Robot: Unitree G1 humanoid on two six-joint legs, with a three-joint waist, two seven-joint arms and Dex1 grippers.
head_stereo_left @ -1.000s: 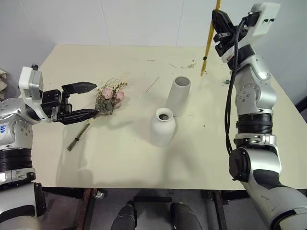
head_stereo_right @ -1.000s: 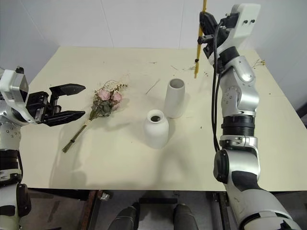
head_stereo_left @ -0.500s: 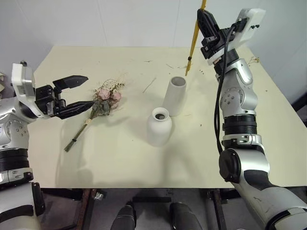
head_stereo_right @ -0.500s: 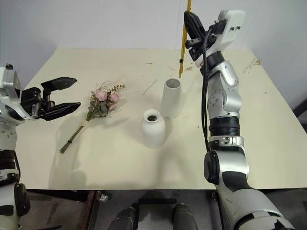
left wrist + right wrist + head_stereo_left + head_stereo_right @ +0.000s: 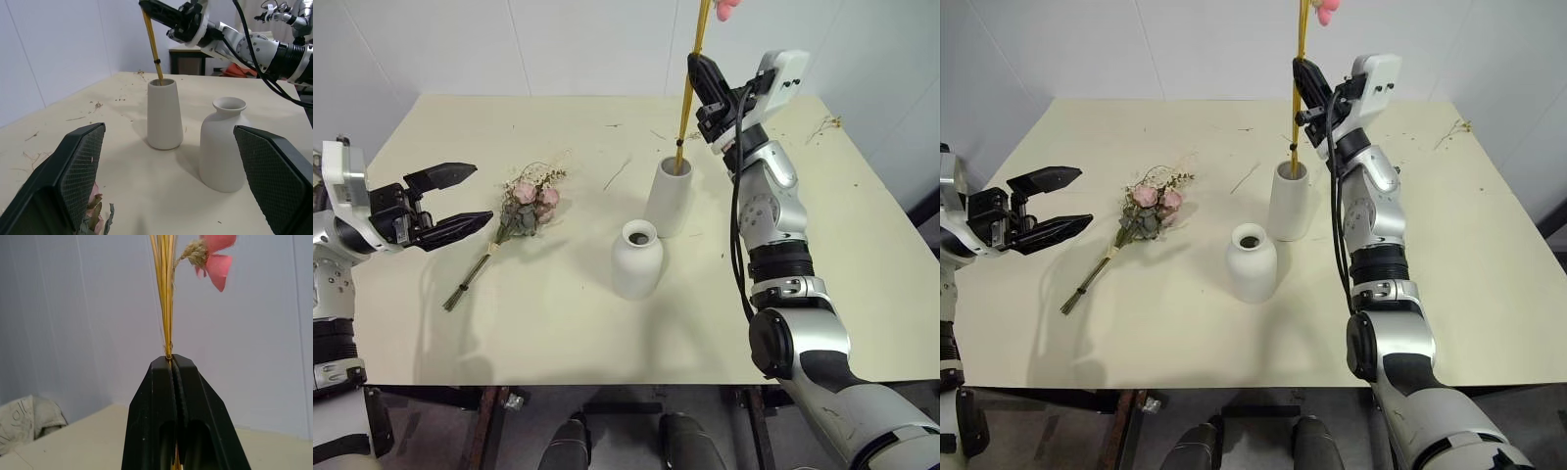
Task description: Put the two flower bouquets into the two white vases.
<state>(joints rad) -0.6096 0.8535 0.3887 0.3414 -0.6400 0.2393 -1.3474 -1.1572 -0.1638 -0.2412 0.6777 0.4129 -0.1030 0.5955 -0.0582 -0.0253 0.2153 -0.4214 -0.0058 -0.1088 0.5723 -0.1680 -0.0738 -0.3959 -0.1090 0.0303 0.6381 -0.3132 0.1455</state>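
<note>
The slim bouquet of yellow wheat stalks [image 5: 689, 83] stands nearly upright with its lower end inside the mouth of the tall white vase [image 5: 670, 196], its red-pink blossoms [image 5: 1322, 8] high above the vase's rim. The right gripper [image 5: 704, 80] is clamped tight on the stalks partway up, just above and behind the tall vase; in the right wrist view its two black fingers [image 5: 156, 421] press together with the yellow stems rising out between them. The short rounded vase [image 5: 637, 258] stands just in front of the tall vase, close beside it but apart, its narrow neck empty. The pink rose bouquet [image 5: 530, 201] lies flat on the cream table [image 5: 558, 323], well to the left of the tall vase, its brownish stems [image 5: 470, 281] trailing toward the table's near edge. The left gripper [image 5: 462, 201] hovers further left of the tall vase, just beyond the roses, its jaws spread wide and holding nothing, pointing toward both vases
</note>
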